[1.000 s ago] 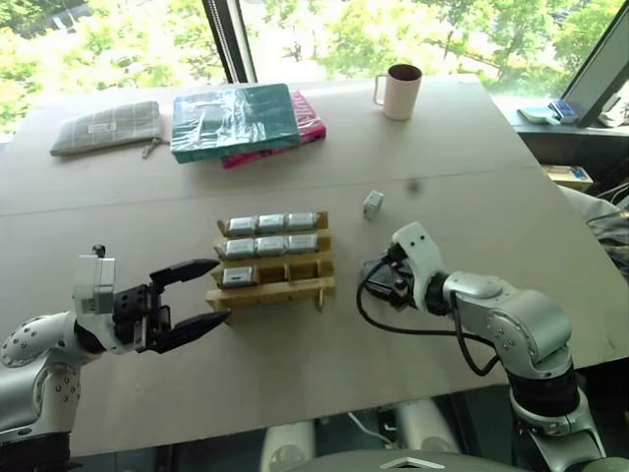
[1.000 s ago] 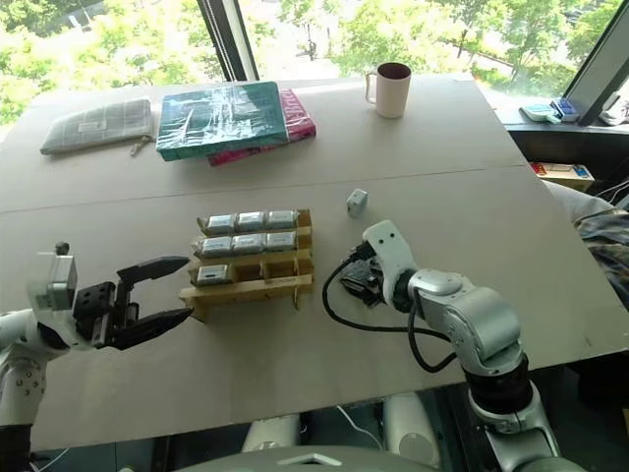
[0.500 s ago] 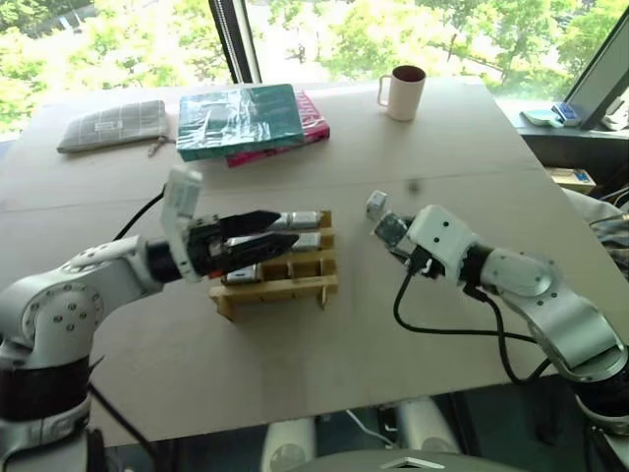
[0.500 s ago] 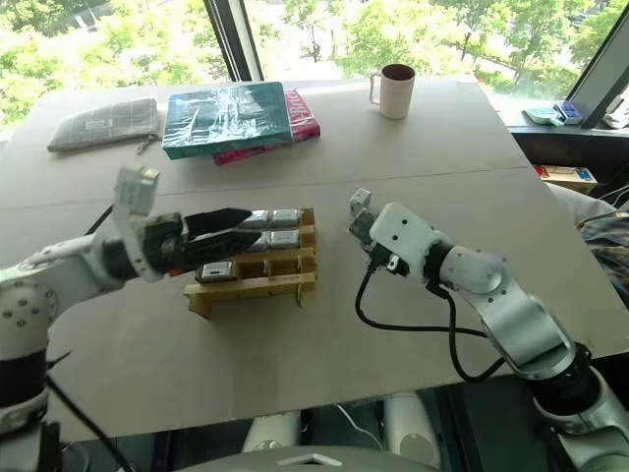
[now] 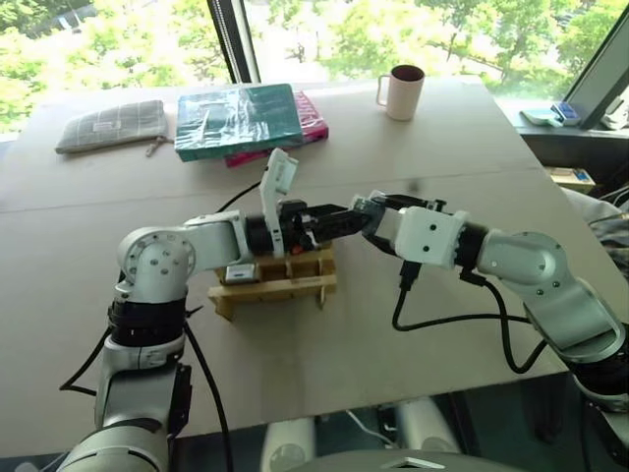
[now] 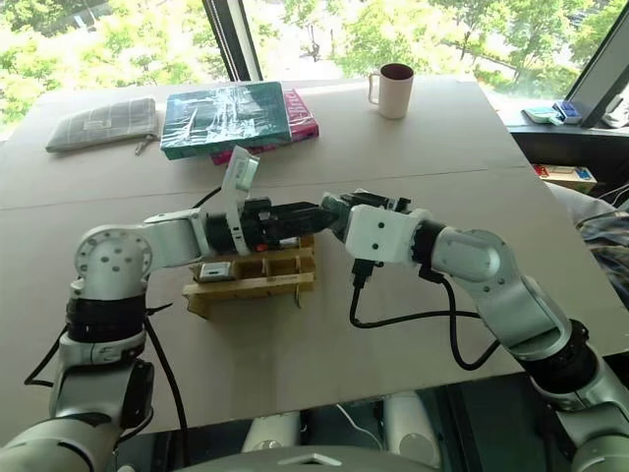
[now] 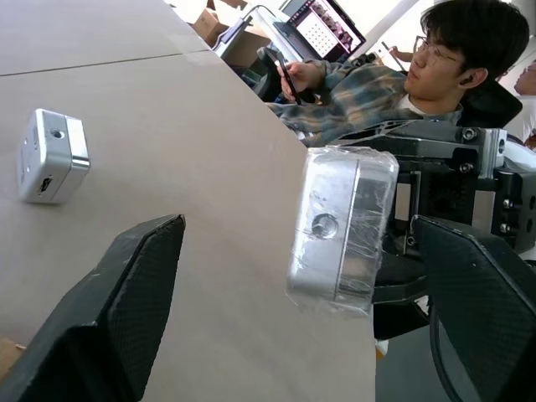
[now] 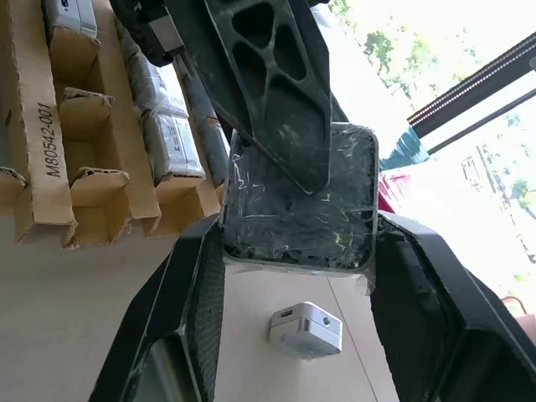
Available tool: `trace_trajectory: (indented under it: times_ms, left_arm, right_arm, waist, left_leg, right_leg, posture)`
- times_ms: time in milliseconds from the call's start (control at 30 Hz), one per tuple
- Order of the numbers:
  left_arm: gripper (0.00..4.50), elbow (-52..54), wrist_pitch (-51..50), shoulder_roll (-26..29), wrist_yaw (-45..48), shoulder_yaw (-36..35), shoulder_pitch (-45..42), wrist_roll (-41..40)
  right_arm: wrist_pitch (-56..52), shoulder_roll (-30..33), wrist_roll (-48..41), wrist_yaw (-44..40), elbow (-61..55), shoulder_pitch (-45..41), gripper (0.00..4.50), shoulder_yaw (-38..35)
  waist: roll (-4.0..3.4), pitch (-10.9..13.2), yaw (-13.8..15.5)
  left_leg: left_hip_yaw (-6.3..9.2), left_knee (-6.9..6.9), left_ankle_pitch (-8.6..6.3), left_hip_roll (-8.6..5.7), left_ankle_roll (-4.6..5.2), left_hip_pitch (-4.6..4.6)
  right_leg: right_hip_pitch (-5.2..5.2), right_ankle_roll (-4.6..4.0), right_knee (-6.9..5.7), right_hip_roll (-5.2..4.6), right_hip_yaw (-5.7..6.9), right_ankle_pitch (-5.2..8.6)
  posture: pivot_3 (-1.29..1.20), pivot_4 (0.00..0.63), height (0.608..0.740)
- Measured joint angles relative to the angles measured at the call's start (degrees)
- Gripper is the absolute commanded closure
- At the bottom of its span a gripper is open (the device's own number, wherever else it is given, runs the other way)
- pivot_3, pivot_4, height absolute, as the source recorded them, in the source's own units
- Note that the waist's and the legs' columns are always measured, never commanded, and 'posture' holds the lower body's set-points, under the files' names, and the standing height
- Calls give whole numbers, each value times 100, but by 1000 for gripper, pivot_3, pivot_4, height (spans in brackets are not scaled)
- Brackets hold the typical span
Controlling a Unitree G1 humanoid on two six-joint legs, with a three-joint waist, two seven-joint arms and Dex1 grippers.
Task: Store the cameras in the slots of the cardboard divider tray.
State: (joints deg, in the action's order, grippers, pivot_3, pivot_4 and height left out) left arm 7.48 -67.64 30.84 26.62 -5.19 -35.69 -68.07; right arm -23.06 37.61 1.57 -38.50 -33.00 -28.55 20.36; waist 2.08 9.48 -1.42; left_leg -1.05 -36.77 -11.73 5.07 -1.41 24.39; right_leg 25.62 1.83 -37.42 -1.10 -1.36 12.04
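Note:
A plastic-wrapped silver camera [image 7: 339, 226] hangs above the table to the right of the cardboard divider tray [image 5: 280, 289], with my right gripper [image 8: 297, 226] shut on it. My left gripper [image 5: 346, 218] reaches across over the tray. Its two fingers [image 7: 126, 310] stand on either side of that camera with a gap on each side, so it is open. One camera [image 5: 239, 274] sits in the tray's front-left slot, and several more [image 8: 167, 126] fill the back rows. Another loose camera [image 7: 50, 155] lies on the table beyond the grippers.
At the far side of the table stand a mug [image 5: 403, 90], teal and pink wrapped books [image 5: 251, 120] and a grey pouch [image 5: 110, 126]. A person [image 7: 419, 75] sits past the table's right edge, looking at a phone.
My left gripper has swung further right across the tray to the raised camera. My right gripper has turned and brought the camera between the left fingers.

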Motion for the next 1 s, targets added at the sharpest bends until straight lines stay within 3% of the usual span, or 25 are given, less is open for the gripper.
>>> trace_trajectory:
  times_ms: [133, 167, 200, 333, 500, 533, 567, 733, 1000]
  left_arm:
    - [2929, -23, 78, -79, 318, 30, -17, 164]
    - [3575, -20, 101, -96, 412, 39, -16, 208]
    - [3759, -16, 108, -95, 463, 58, -16, 262]
    - [3782, -44, 559, 92, 1043, 161, -16, 757]
    - [3782, -599, 1853, 1418, 3016, 227, 39, 1861]
    - [3782, -615, 1889, 1448, 3068, 237, 39, 1890]
    - [3782, -868, 2534, 1816, 4041, 507, 49, 2375]
    - [3782, -1860, 4201, 2195, 5997, 1358, -126, 3727]
    - [3782, -2718, 5303, 2390, 6526, 2124, -903, 4462]
  right_arm:
    - [-80, -32, 37, -31, 1, 52, 2585, -30]
    - [-213, -79, -52, -99, 14, 93, 1788, -118]
    - [-293, -98, -138, -140, 15, 100, 1572, -149]
    - [-574, -385, -677, -224, -296, 252, 30, -415]
    - [-598, -64, -1374, -579, -368, 1223, 30, -1354]
    - [-597, -57, -1394, -595, -366, 1235, 30, -1375]
    - [-498, 103, -1768, -907, -344, 1362, 30, -1735]
    - [-277, 273, -2627, -1484, -336, 1408, 30, -2208]
    - [93, 151, -2999, -1484, -454, 1457, 30, -2305]
  waist:
    - [0, 0, 59]
    - [0, 0, 68]
    - [0, 0, 72]
    - [1, 1, 72]
    - [-2, 3, 72]
    - [-3, 3, 72]
    - [-3, 4, 75]
    - [-3, 4, 94]
    - [-1, 5, 100]
  left_leg:
    - [-1, -14, 0, 0, 0, -1]
    - [0, -23, 0, 0, 0, 1]
    - [0, -27, 0, 0, 0, 1]
    - [0, -37, 0, 0, 0, 1]
    - [-5, -37, 0, 0, 0, 1]
    - [-6, -36, 0, 0, 0, 0]
    - [-8, -38, 0, 0, 0, 1]
    - [-7, -42, 0, 0, 0, 5]
    - [-5, -49, -1, 0, 1, 19]
  right_leg:
    - [0, -6, -15, 0, -3, 9]
    - [0, -6, -22, 0, -3, 10]
    - [0, -9, -25, 0, -4, 11]
    - [0, -8, -33, 3, -7, 18]
    - [2, -6, -31, 3, -10, 21]
    - [2, -5, -30, 2, -12, 22]
    - [1, -4, -30, 2, -13, 23]
    - [4, -3, -31, 5, -14, 24]
    - [6, -2, -28, 7, -20, 24]
  posture:
    - [0, 150, 740]
    - [0, 150, 740]
    - [0, 150, 740]
    - [0, 150, 740]
    - [0, 150, 740]
    - [0, 150, 740]
    - [0, 150, 740]
    - [0, 150, 740]
    - [0, 150, 740]
